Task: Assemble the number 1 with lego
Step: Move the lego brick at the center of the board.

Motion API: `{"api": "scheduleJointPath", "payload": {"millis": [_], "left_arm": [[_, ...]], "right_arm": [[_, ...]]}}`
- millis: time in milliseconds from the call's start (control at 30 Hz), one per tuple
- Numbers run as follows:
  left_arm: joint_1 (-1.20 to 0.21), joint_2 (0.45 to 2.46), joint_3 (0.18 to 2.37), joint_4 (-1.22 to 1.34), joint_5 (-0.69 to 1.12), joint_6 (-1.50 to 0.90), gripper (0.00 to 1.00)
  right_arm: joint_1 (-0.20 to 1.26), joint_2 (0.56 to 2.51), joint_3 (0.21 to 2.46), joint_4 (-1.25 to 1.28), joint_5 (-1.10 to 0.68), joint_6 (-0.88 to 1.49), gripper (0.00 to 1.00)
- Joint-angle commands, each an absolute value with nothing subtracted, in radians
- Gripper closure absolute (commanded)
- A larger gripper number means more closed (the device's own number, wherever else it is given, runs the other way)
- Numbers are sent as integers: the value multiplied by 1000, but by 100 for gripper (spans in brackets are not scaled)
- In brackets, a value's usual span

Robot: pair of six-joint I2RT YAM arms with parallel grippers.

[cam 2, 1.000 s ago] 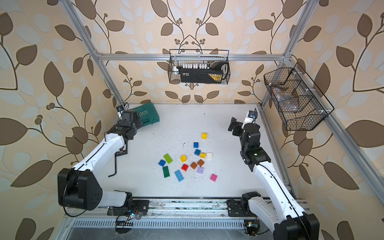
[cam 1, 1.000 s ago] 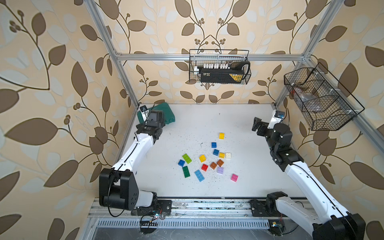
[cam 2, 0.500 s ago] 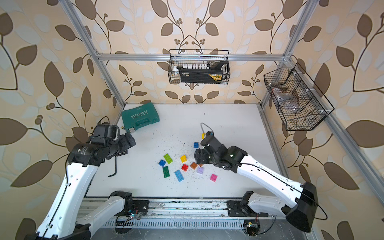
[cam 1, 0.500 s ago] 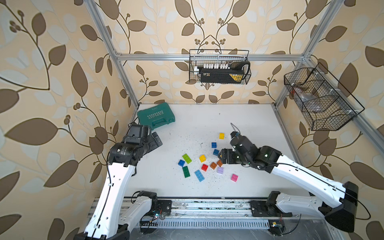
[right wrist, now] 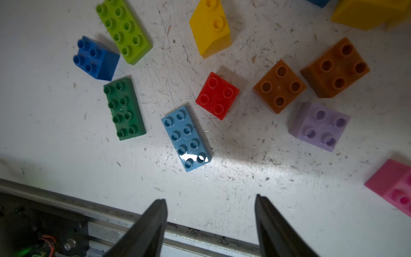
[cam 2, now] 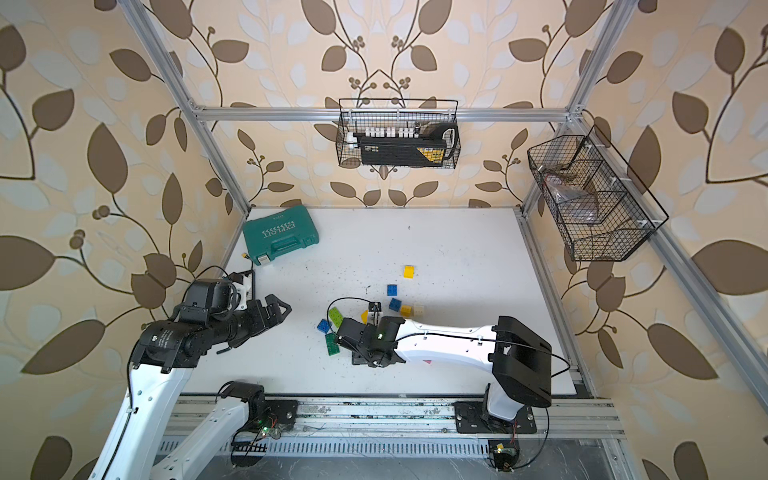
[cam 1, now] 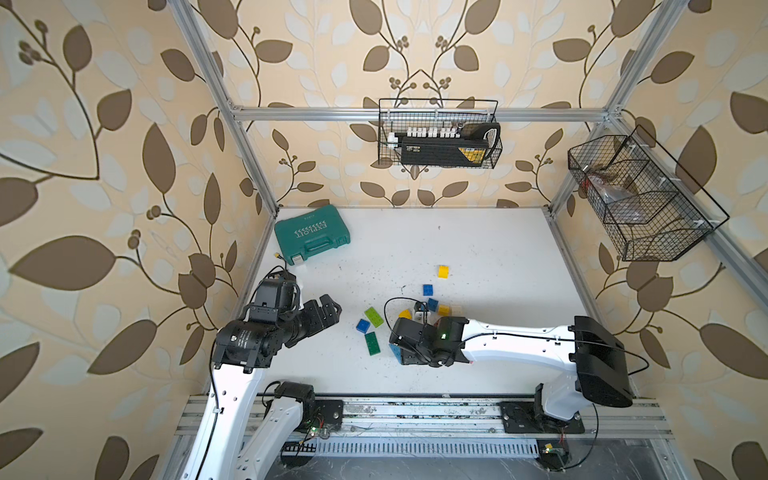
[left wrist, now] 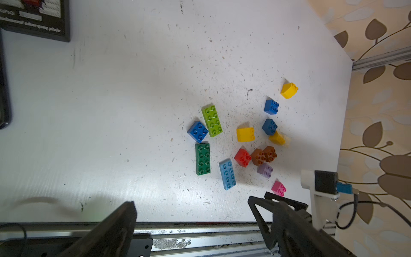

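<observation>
Lego (left wrist: 245, 134) is all loose singles on the table (right wrist: 266, 189), nothing joined yet. Right gripper (right wrist: 209, 198) hangs just short of the light blue oblong brick (right wrist: 185, 138), jaws partly apart and empty. Left gripper (left wrist: 191, 200) is well apart from that brick, jaws wide and empty.

Likely risks:
- The brick lies skewed to the right jaws, so closing may catch a corner and spin or skid it.
- This gap probably won't clear its long side.
- Red brick (right wrist: 217, 95) is just beside its far corner and dark green oblong brick (right wrist: 124, 109) is near its flank. A sloppy descent bumps either.
- Front rail (right wrist: 111, 213) runs near the brick on the gripper's side, so a shoved brick could reach the table edge.

Open room: bare table between the brick and the rail, and from the brick toward the pink brick (right wrist: 391, 187).
</observation>
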State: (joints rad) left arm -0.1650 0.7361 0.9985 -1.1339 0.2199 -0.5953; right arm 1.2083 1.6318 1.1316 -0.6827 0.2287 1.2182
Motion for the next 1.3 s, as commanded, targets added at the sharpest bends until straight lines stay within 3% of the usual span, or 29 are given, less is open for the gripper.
{"api": "scheduleJointPath", "payload": {"millis": [0,67,500,1033,1267], "left_arm": [[-170,752,1010,-1092,313,-536,1],[-170,756,1006,-1089,307,-535,1],[-170,831,1053,-1020,240,-453,1],[-167,891,1004,-985,228,-455,1],[-164,899,1000,-986,227,-456,1]], "right_arm": [[1173,1644,1073,-560,177,1281,46],[1139,1660,1028,-486,112,1293,50],[1053,1831,1100,-486,83,1193,47],[908,2128,1503,-593,135,876,47],[854,2169,1668,-675,114,753,35]]}}
